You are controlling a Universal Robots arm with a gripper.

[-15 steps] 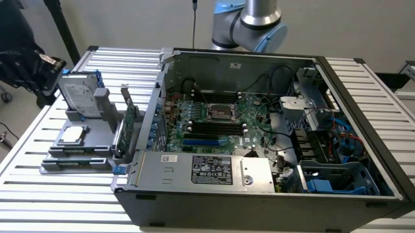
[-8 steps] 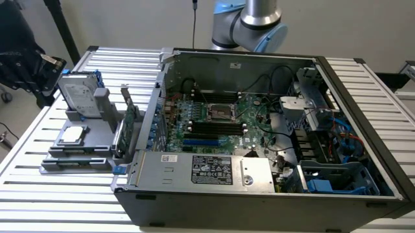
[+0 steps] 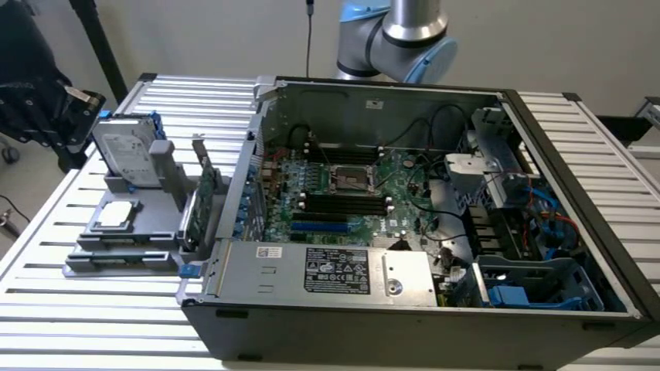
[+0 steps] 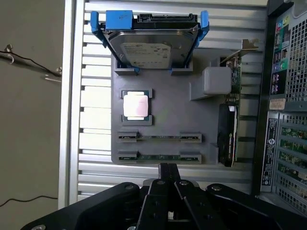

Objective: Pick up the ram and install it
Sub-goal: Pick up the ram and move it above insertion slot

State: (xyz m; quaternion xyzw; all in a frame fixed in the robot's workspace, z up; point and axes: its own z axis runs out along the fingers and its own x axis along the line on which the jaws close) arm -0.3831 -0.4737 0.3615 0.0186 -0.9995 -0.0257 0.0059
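Currently gripper [image 4: 167, 166] fingers pressed together, pinching nothing; tips just beside the gray holder [image 4: 163, 103] edge closest to the ram [image 4: 159, 156]; ram lies on edge in holder's end slot, 2nd ram stick [image 4: 159, 137] parallel beside it, then CPU [image 4: 135, 106], then HDD [image 4: 148, 48]; in ext. view holder sits at 9 o'clock of PC case [image 3: 413, 332], ram end at holder's 6 o'clock, HDD at 12; expansion card [image 4: 228, 129] at holder's 3 o'clock, by case wall; arm [image 3: 397, 35] at case's 12 o'clock
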